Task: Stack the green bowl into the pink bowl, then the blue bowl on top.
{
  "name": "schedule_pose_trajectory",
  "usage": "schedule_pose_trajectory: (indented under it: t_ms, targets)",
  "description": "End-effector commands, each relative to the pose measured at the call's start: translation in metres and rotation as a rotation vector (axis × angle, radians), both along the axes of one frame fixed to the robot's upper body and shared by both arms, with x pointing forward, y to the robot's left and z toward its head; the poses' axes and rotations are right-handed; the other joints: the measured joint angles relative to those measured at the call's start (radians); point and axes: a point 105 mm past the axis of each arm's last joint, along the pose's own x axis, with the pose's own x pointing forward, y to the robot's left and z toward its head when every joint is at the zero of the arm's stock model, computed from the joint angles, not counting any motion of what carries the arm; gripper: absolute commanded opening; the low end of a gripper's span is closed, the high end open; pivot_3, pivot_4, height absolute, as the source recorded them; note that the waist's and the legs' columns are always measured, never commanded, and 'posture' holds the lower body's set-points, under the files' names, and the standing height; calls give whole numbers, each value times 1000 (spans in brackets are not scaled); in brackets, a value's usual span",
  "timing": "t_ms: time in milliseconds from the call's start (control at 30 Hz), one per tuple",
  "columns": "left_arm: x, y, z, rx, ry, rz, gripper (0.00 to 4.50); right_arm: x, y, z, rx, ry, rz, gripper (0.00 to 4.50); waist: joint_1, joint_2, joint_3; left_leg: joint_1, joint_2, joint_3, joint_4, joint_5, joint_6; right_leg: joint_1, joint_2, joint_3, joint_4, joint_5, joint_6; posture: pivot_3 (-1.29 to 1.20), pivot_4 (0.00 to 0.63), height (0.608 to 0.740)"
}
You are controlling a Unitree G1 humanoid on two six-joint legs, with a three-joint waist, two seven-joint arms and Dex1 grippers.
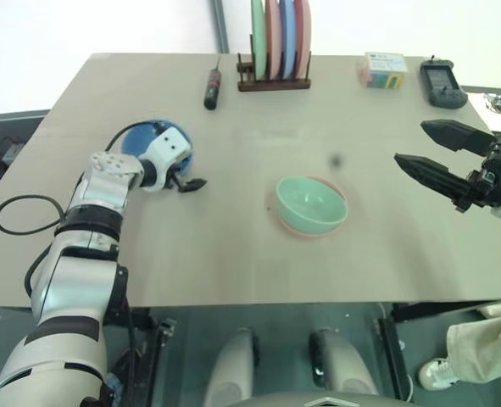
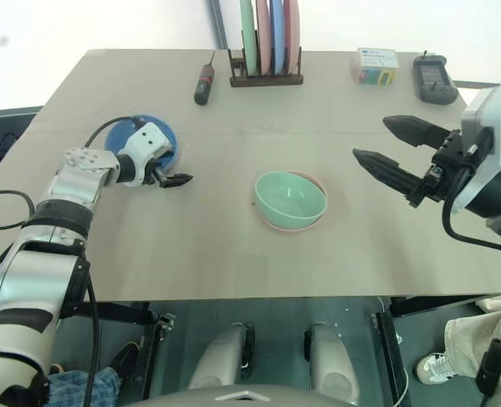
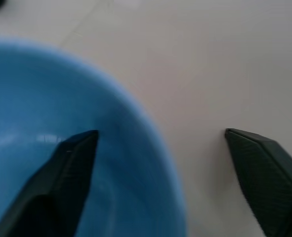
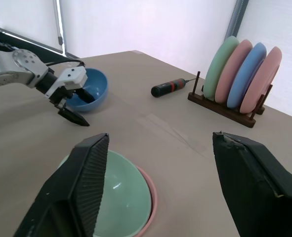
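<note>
In the left eye view, a smooth beige table [image 1: 233, 127] fills most of the frame. Just right of centre, the green bowl [image 1: 311, 203] sits nested inside the pink bowl [image 1: 305, 227], of which a thin salmon rim shows beneath and to the right. Both look like plain glossy plastic. At the left of the frame the blue bowl [image 1: 134, 141] stands on the table, partly covered by the white wrist of the left gripper [image 1: 185, 178], whose black fingers straddle its near wall without closing on it. In the upper middle a dark wooden rack [image 1: 274, 82] holds four flat round plates on edge, green, pink, blue and pink. A black-and-red screwdriver [image 1: 212, 88] lies to its left. In the upper right sit a small colourful box [image 1: 382, 69], its print too small to read, and a black device [image 1: 442, 83]. The right gripper [image 1: 424, 151] hangs at the right edge, fingers spread wide and empty.

In the left wrist view, one ribbed black fingertip [image 3: 71, 170] is inside the glossy blue bowl and the other is outside over the table, apart, holding nothing.

In the right wrist view, the two textured, wedge-shaped fingers [image 4: 84, 185] stand well apart above the nested green and pink bowls, with nothing between them.
</note>
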Motion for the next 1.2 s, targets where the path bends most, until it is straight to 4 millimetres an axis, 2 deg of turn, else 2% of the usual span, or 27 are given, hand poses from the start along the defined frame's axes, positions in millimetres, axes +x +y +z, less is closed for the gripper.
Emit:
schedule_pose_trajectory:
  t_ms: [33, 67, 100, 233, 267, 333, 433, 600, 700, 800, 967, 1067, 1200]
  targets:
    - [0, 18, 9, 31, -4, 71, 2451, -3, 0, 9, -12, -51, 2, 3565, -2, 0, 0, 0, 0, 0, 0, 0, 0, 0, 0, 0, 0, 0, 0, 0, 150, 740]
    - [-1, 21, 9, 34, -4, 83, 2239, -2, 0, 10, -11, -52, 4, 3565, -3, 0, 0, 0, 0, 0, 0, 0, 0, 0, 0, 0, 0, 0, 0, 0, 150, 740]
    - [-1, 24, 10, 35, -5, 90, 1684, 0, 0, 11, -11, -52, 6, 3565, -3, 0, 0, 0, 0, 0, 0, 0, 0, 0, 0, 0, 1, 0, 0, 0, 150, 740]
    - [-2, 26, 14, 37, -17, 94, 272, 3, 0, 10, -16, -50, 11, 3565, -1, 0, 0, 0, 0, 0, 1, 0, 0, 0, 0, 0, 1, 0, 0, 0, 150, 740]
    - [-2, 25, 17, 35, -26, 85, 127, 4, 0, 11, -16, -49, 14, 3565, -2, 1, -1, 0, 0, 0, 2, 0, 0, 0, 0, 0, 1, 0, 0, 0, 150, 740]
    - [-2, 20, 23, 37, -49, 59, 127, 5, 0, 11, -16, -50, 19, 3565, -2, 0, -1, 1, 0, 1, 1, 0, 0, 0, 0, 1, 1, 0, 0, 0, 150, 740]
    - [1, 2, 42, 30, -108, -14, 127, 6, 0, 12, -18, -51, 23, 3565, 1, 0, 0, 0, 0, 0, 2, 0, 0, 0, 0, 1, 1, 0, 0, 0, 150, 740]
    - [-4, -44, 67, 24, -168, -199, 127, 8, 0, 11, -23, -50, 27, 3565, 7, -1, 0, -6, 0, -3, 6, 0, 0, -1, 0, -2, 0, 0, 0, 0, 150, 740]
    - [-11, -83, 85, 50, -246, -368, 127, 8, 0, 11, -27, -47, 28, 3565, 4, -1, 0, -8, 0, -3, 7, 0, 0, -3, 0, -3, 0, 0, 0, 0, 150, 740]
    - [-29, -126, 98, 59, -286, -593, 127, 9, 0, 10, -34, -45, 31, 3565, 5, -1, 0, -10, 0, -4, 7, 0, 0, -4, 0, -3, 0, 0, 0, 0, 150, 740]
    - [-59, -173, 105, 85, -275, -869, 127, 10, 2, 12, -44, -50, 40, 3565, 4, 0, 0, -11, 0, -4, 8, 0, 0, -5, 0, -3, 0, 0, 0, 0, 150, 740]
    - [-78, -192, 106, 117, -300, -1020, 127, 11, 2, 12, -52, -52, 41, 3565, 2, 0, 0, -10, 0, -4, 8, 0, 0, -5, 0, -3, 0, 0, 0, 0, 150, 740]
    - [-99, -200, 101, 191, -281, -1190, 127, 10, 6, 12, -59, -53, 55, 3565, 0, 0, 0, -10, 0, -3, 8, 0, 0, -5, 0, -3, 1, 0, 0, 0, 150, 740]
